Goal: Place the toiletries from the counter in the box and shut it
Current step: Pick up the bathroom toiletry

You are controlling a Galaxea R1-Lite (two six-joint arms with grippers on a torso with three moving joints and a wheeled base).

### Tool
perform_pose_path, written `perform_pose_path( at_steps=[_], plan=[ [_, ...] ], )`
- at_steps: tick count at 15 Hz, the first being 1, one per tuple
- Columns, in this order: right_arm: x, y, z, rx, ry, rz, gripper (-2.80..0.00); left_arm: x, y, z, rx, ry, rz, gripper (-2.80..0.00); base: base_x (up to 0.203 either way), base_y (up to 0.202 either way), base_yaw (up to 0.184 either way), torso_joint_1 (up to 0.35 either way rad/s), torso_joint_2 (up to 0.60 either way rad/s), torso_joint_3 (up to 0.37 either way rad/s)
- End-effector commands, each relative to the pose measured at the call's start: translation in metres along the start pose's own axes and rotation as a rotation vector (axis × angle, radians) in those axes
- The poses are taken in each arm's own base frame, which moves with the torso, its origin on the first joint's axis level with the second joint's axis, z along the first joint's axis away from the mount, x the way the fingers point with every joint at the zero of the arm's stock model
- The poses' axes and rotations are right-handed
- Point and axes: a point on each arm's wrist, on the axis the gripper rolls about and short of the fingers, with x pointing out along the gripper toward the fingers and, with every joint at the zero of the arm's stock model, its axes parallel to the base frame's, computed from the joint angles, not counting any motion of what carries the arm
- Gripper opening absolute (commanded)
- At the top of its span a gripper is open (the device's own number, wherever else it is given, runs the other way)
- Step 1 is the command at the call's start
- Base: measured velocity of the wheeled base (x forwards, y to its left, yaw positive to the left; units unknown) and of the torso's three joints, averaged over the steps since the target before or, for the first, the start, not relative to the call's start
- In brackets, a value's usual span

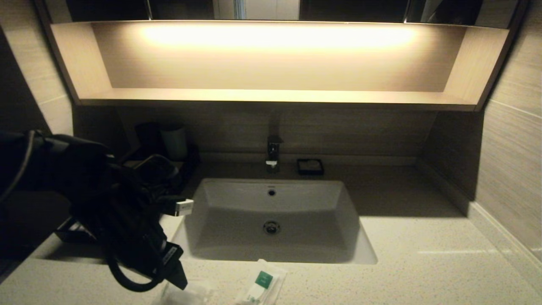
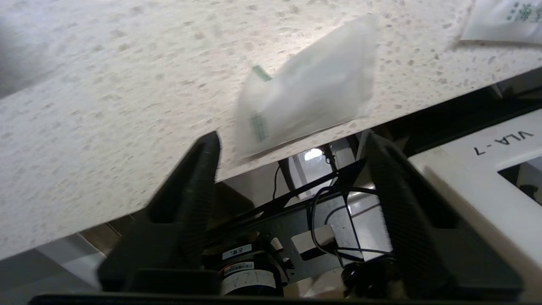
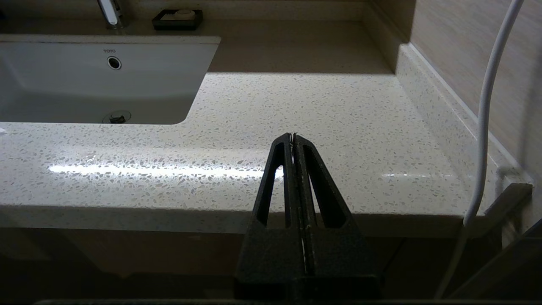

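Observation:
Two white plastic toiletry packets lie at the counter's front edge. One has a green label [image 1: 262,284]; the other is a plainer packet [image 1: 188,293] to its left. In the left wrist view the plainer packet [image 2: 305,101] lies flat by the edge, and the labelled one [image 2: 504,19] shows at a corner. My left gripper [image 1: 175,277] [image 2: 292,142] is open and empty, just above the counter edge, close to the plainer packet and not touching it. A dark box [image 1: 70,231] shows partly behind my left arm. My right gripper [image 3: 293,136] is shut and empty over the counter's front right.
A white sink [image 1: 351,237] fills the counter's middle, with a tap [image 1: 273,152] and a black soap dish [image 1: 310,166] behind it. A black tray with cups [image 1: 173,142] stands at the back left. Walls close in both sides, and a shelf hangs above.

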Motion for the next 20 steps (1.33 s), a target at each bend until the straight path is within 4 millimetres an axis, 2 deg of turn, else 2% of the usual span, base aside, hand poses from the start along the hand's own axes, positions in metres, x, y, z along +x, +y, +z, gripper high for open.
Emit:
perform_pose_path(
  at_steps=[1, 8, 20],
  plan=[
    [0.0, 0.0, 0.0, -0.001, 0.001, 0.0, -2.8, 0.01, -0.003, 0.005, 0.01, 0.037, -0.006, 0.0, 0.0, 0.0, 0.0, 0.0, 0.0, 0.0],
    [0.0, 0.0, 0.0, -0.001, 0.001, 0.0, -2.8, 0.027, 0.0, 0.017, -0.003, 0.095, -0.004, 0.0, 0.0, 0.0, 0.0, 0.0, 0.0, 0.0],
    [0.0, 0.0, 0.0, -0.001, 0.001, 0.0, -2.8, 0.036, 0.002, 0.02, -0.004, 0.115, 0.006, 0.0, 0.0, 0.0, 0.0, 0.0, 0.0, 0.0]
  ],
)
